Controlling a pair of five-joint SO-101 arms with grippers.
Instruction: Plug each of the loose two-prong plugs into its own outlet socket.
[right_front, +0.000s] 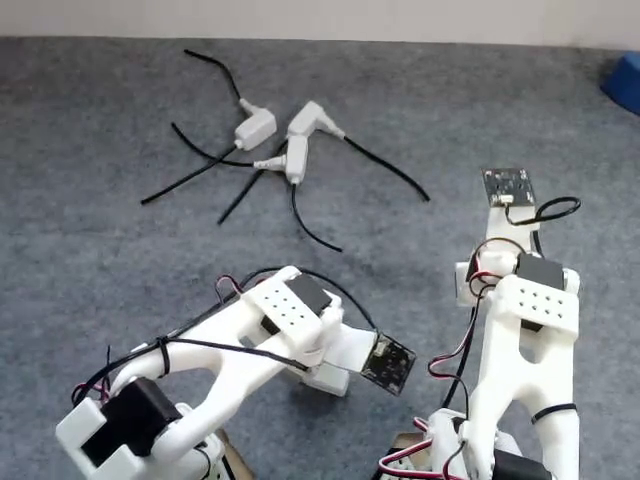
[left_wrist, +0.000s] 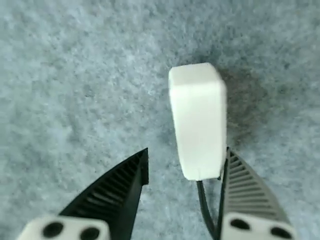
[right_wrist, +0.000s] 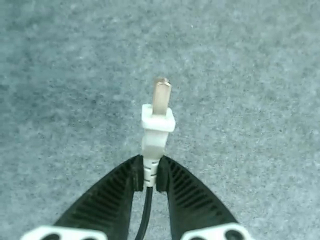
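Grey carpet (right_front: 80, 300), left jaws spread around white socket (left_wrist: 197, 120), right jaws clenched on two-prong plug (right_wrist: 157, 125)

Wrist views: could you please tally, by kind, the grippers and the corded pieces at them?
Grippers: 2, the left gripper and the right gripper
Two-prong plug: 1, clamped in the right gripper
White corded block: 1, at the open left gripper
Total: 4
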